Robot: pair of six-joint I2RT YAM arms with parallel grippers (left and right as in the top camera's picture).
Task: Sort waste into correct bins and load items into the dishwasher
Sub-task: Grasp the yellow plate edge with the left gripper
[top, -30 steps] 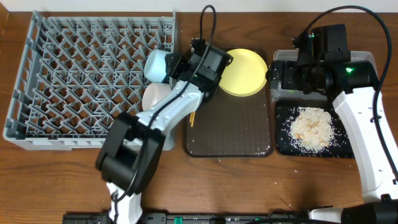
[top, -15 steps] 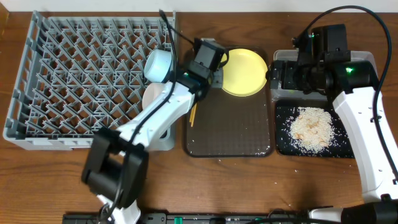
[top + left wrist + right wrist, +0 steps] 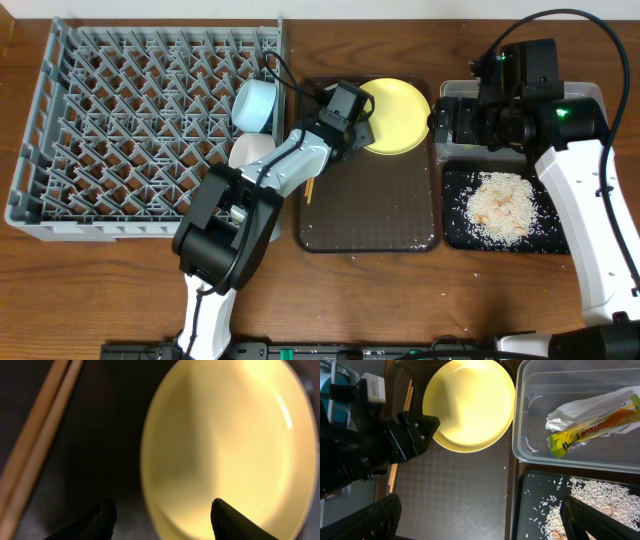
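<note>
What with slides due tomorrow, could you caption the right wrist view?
Left hand at the rim of the yellow plate; napkin and wrapper lie in the clear box.

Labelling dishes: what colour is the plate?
Yellow; the plate shows best in the right wrist view.

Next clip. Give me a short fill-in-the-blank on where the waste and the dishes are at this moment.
1. The plate sits on the brown tray and is ___ in colour.
2. The napkin and the snack wrapper lie inside the ___ box.
3. The rice lies on the ___ tray.
4. The left gripper, at the plate's rim, is ___ (open or shut).
Missing words: yellow; clear; black; open.
</note>
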